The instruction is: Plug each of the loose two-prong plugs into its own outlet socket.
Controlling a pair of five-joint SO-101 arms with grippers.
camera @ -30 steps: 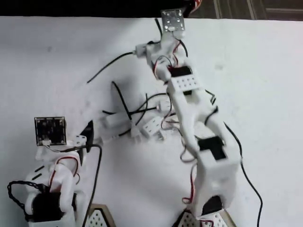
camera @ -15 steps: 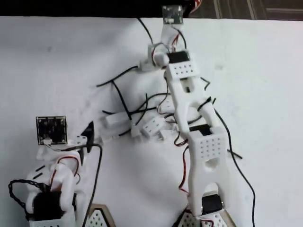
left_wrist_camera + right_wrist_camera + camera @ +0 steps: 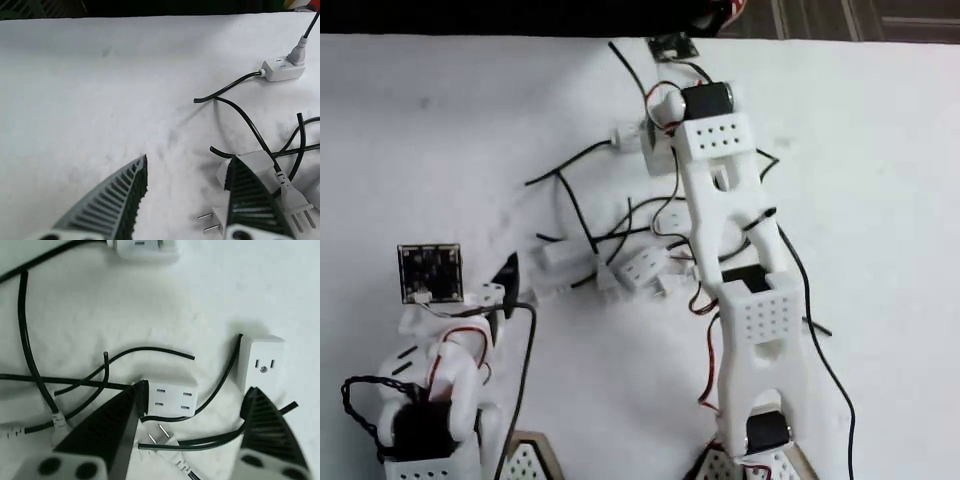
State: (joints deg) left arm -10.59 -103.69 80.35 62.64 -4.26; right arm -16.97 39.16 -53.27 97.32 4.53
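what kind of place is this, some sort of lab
Likely a robotics test bench: a white table holds a left arm and right arm of white plastic, with loose outlet sockets and two-prong plugs on black cords scattered between them.

surface: white table (image 3: pixel 430 110) across most of the frame, faintly wrinkled | upper edge: dark strip (image 3: pixel 470 15) beyond the table's far edge | upper right: striped grey-brown floor (image 3: pixel 840 18) | light: even, soft shadows
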